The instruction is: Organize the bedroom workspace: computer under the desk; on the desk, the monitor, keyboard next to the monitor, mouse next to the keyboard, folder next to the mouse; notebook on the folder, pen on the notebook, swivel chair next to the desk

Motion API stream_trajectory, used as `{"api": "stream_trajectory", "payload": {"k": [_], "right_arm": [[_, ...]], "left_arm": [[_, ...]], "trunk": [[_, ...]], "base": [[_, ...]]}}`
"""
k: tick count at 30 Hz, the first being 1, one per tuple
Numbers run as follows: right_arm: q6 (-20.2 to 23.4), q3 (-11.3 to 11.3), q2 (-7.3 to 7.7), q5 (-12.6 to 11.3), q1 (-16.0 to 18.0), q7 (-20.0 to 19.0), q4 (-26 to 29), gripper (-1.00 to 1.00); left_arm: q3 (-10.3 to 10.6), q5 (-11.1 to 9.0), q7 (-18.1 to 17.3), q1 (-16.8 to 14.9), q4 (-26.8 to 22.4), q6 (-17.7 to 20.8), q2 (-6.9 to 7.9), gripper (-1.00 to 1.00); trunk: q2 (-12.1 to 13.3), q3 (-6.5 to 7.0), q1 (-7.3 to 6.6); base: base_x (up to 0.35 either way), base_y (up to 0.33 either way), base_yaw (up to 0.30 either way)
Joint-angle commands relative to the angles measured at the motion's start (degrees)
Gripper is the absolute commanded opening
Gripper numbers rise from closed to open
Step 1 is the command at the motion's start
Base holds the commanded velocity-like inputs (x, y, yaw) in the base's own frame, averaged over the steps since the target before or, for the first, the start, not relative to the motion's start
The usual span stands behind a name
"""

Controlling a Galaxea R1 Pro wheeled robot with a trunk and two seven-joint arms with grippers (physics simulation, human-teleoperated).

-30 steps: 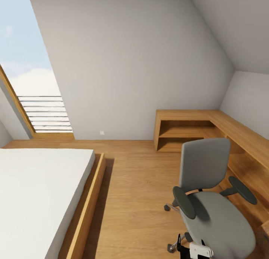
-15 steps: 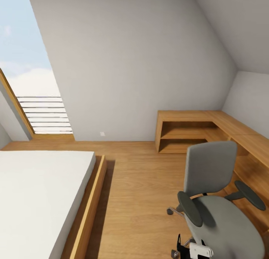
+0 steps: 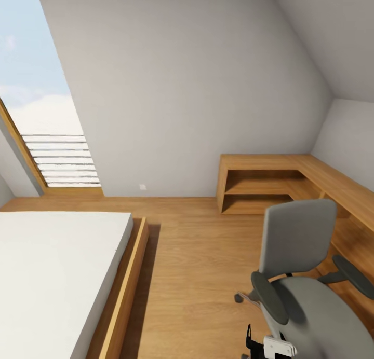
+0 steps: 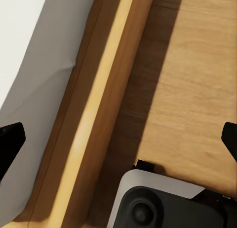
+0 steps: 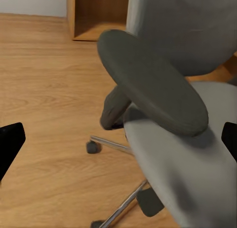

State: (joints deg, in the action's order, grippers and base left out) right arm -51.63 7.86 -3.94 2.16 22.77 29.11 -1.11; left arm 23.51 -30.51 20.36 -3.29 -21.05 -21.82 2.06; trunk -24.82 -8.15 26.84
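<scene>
Attic bedroom in home. Low bed (image 3: 52, 276), white mattress, wood frame, on wood floor (image 3: 197, 265). Sloped white ceiling above desk. Right of bed: grey swivel chair (image 3: 306, 286), beyond it corner desk (image 3: 311, 172) with open shelves.

The swivel chair (image 3: 306, 291) is cut off at the bottom and right edges of the head view; its seat front, far armrest end and most of its base lie outside the frame. The wooden desk (image 3: 332, 180) runs out of the right edge, and the chair back hides part of it. The bed (image 3: 52, 276) is cropped at the left and bottom edges. In both wrist views each fingertip (image 4: 10, 141) (image 5: 10, 144) appears as a dark sliver at a frame edge.
</scene>
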Motion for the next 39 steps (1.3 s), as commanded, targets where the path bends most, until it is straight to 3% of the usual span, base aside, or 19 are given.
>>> {"api": "stream_trajectory", "payload": {"k": [1, 16, 30, 39], "right_arm": [[-0.05, 0.38, -0.02, 0.23, 0.08, 0.6, -0.12, 1.0], [-0.05, 0.33, 0.03, 0.17, 0.08, 0.59, -0.06, 1.0], [-0.05, 0.31, 0.07, 0.07, 0.08, 0.64, -0.03, 1.0], [0.03, 0.31, 1.36, 0.12, 0.08, 0.62, -0.11, 1.0]], "left_arm": [[0.49, -0.34, 0.39, -0.05, -0.05, -0.15, 0.05, 1.0], [0.53, -0.3, 0.39, -0.05, -0.05, -0.16, -0.02, 1.0], [0.49, -0.26, 0.39, -0.05, -0.05, -0.14, -0.54, 1.0], [0.49, -0.27, 0.39, -0.06, -0.05, -0.1, -0.73, 1.0]], "trunk": [[-0.11, -0.12, 0.05], [-0.11, -0.16, 0.05], [-0.11, -0.69, 0.05], [-0.11, -0.72, 0.05]], "base": [[0.13, 0.032, 0.0], [0.033, 0.008, 0.007], [0.001, 0.008, 0.123], [0.0, 0.094, 0.011]]}}
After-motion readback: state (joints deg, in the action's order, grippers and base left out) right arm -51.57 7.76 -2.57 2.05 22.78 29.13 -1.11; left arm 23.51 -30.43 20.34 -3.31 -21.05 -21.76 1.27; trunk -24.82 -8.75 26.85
